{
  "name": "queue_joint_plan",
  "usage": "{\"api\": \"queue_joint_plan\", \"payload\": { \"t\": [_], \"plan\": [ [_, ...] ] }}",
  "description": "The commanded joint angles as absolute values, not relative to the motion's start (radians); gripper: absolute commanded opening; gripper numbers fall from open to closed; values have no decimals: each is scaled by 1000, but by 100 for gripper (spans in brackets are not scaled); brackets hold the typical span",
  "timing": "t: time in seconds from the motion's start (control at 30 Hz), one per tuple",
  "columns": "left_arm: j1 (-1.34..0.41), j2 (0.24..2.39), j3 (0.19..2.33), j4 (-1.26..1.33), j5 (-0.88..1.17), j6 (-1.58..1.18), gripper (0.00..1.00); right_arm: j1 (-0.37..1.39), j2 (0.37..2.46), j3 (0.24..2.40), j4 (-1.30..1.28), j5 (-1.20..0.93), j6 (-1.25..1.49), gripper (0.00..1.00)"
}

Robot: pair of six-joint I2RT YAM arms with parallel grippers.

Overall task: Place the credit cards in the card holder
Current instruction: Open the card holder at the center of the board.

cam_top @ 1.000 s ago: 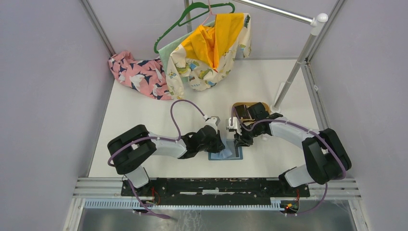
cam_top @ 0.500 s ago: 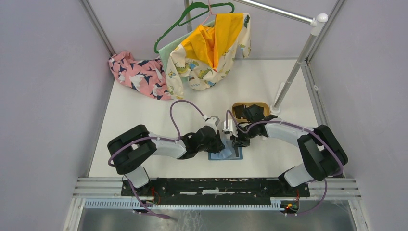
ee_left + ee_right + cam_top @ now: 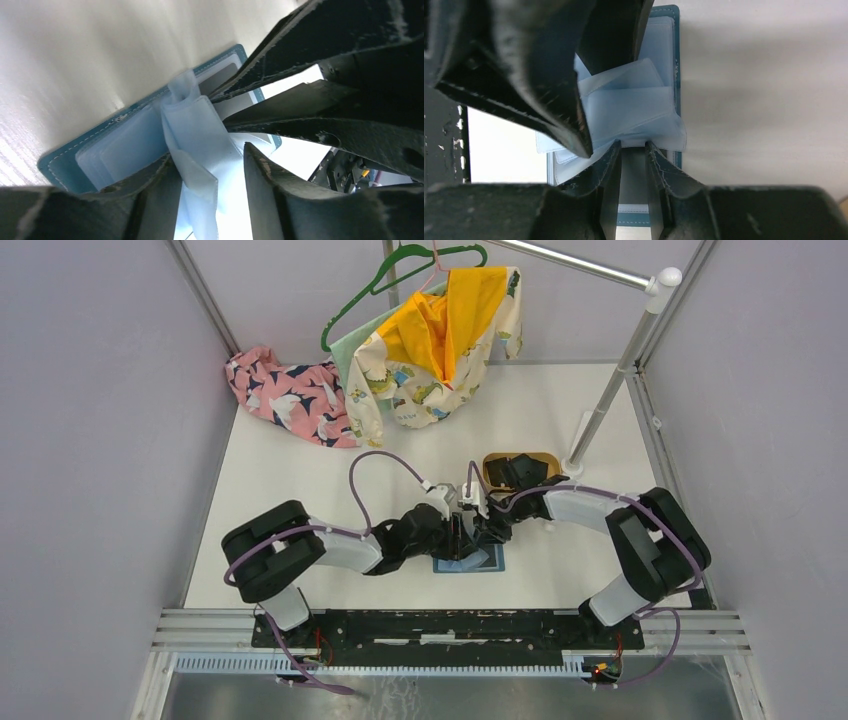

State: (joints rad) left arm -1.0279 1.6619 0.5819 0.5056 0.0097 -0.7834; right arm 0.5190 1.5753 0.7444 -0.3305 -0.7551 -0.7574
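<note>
Our left fingers (image 3: 270,200) stand released astride the clear sleeves (image 3: 200,130); unheld, these may spring shut. The right fingers (image 3: 669,185) sit narrow around a grey strip (image 3: 631,175); we cannot tell whether they grip it. The card holder (image 3: 60,162) lies open on the worktop (image 3: 75,60) and may slide under a push.

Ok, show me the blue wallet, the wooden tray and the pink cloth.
blue wallet (image 3: 60,167), left wrist view, cover's corner.
wooden tray (image 3: 491,471), top view, left rim.
pink cloth (image 3: 285,390), top view, its middle.
</note>
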Motion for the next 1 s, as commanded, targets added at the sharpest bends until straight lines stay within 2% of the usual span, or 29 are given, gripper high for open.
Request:
{"api": "queue_joint_plan", "payload": {
  "t": [0.0,0.33,0.73,0.97],
  "plan": [
    [-1038,1664,522,422,75,-749,59,531,1627,746,-350,-795,-709,30],
    [-1037,1634,506,438,80,-747,74,519,1647,758,-355,-938,-674,31],
    [-1038,1643,505,446,74,-750,75,495,1643,752,-334,-1066,-632,35],
    [-1038,1644,505,448,72,-752,75,489,1644,741,-301,-1064,-598,37]
  ]
}}
